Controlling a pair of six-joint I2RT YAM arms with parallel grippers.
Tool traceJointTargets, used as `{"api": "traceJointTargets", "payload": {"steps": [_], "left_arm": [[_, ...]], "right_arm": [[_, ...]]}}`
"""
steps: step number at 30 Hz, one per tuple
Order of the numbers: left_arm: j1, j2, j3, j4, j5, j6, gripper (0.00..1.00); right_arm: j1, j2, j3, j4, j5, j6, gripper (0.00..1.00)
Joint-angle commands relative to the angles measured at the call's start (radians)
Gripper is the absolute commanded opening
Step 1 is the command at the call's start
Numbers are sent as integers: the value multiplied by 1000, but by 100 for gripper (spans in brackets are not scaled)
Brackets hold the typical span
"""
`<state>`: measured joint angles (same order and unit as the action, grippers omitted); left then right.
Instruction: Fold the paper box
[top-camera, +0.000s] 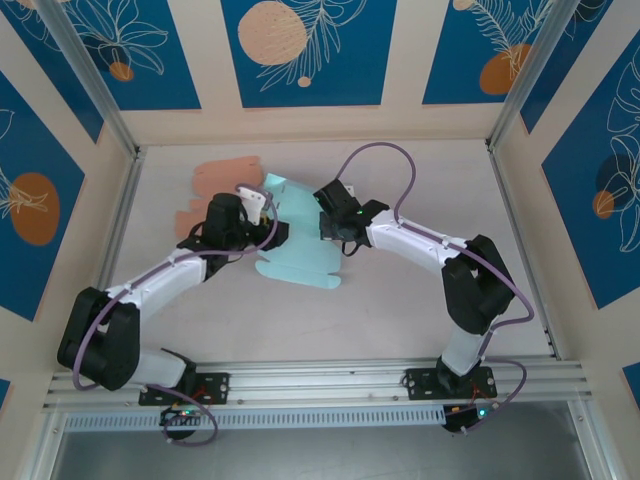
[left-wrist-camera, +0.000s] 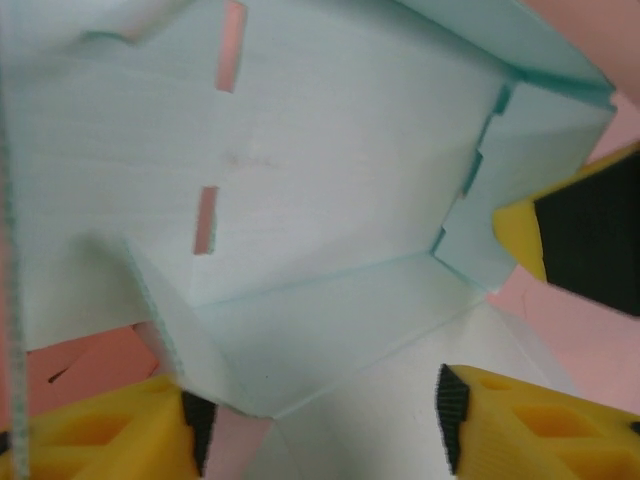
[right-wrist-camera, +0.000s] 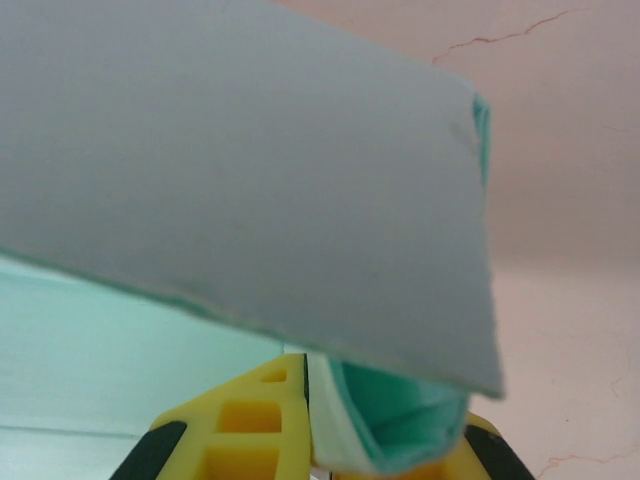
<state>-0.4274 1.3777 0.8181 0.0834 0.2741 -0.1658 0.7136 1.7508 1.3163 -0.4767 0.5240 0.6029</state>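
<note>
The paper box (top-camera: 300, 255) is a pale teal cut sheet, partly folded, lying mid-table between both arms. My left gripper (top-camera: 255, 202) hovers at its left edge. In the left wrist view the box's slotted panel (left-wrist-camera: 330, 170) and a raised corner fold lie ahead of my open left gripper (left-wrist-camera: 320, 425), whose yellow fingers (left-wrist-camera: 100, 430) straddle a flap without clamping it. My right gripper (top-camera: 332, 215) is at the sheet's right side. The right wrist view shows that gripper (right-wrist-camera: 390, 445) shut on a doubled-over teal flap, and a lifted panel (right-wrist-camera: 250, 180) hides most of what lies beyond.
A pink paper sheet (top-camera: 222, 180) lies under and behind the box at the back left, and a strip of it (left-wrist-camera: 90, 365) shows beneath the teal. A yellow finger of the right gripper (left-wrist-camera: 580, 240) stands close by the box's right flap. Enclosure walls ring the table.
</note>
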Motion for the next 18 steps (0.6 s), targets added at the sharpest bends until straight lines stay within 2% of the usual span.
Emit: {"api": "traceJointTargets", "payload": {"steps": [1, 3, 6, 8, 10, 11, 14, 18], "left_arm": [[-1, -12, 88, -52, 155, 220, 73], [-1, -7, 112, -135, 208, 307, 85], [1, -2, 126, -186, 198, 350, 87], [8, -8, 113, -155, 194, 326, 88], [14, -29, 81, -85, 193, 282, 99], [17, -45, 63, -50, 193, 260, 100], [21, -99, 45, -18, 187, 205, 100], [21, -219, 6, 8, 236, 137, 100]], "right_arm": [[35, 23, -2, -106, -15, -78, 5], [35, 20, -1, -107, -19, -83, 5], [35, 15, 0, -109, -21, -86, 5], [31, 12, 1, -116, -22, -79, 5], [28, 11, 0, -121, -22, -67, 5], [26, 12, -1, -124, -24, -58, 5], [12, 12, -7, -131, -40, -34, 5], [5, 10, -8, -137, -55, -30, 5]]}}
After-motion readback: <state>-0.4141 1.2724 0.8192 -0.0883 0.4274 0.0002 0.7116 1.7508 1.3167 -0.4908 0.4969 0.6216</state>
